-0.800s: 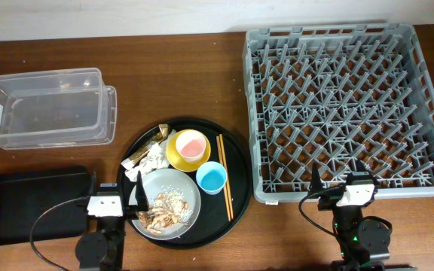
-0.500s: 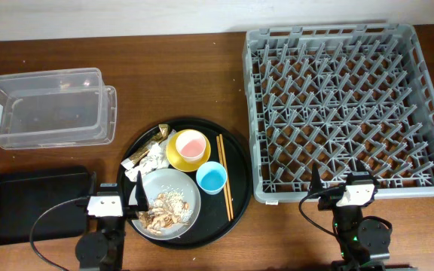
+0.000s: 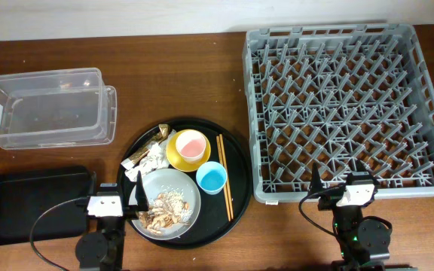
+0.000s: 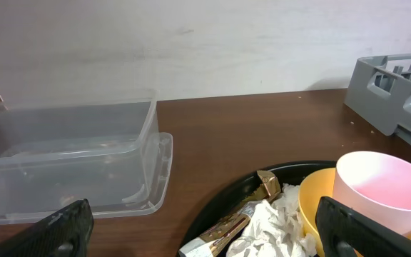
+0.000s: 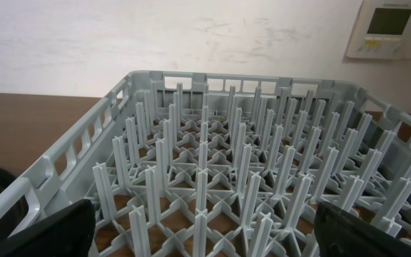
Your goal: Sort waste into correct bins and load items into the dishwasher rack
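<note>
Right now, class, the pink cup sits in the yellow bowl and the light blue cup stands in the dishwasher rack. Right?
No. The overhead view shows the light blue cup on the round black tray, not in the dishwasher rack. The pink cup sits in the yellow bowl.

Dark brown wooden table (image 3: 202,75). Round black tray (image 3: 241,173) to the right of left gripper (image 3: 116,187). Flat black tray (image 3: 29,207) to its left. Clear lidded box (image 3: 47,105) farther ahead-left. Grey dishwasher rack (image 3: 252,113) ahead of right gripper (image 3: 340,181).
</note>
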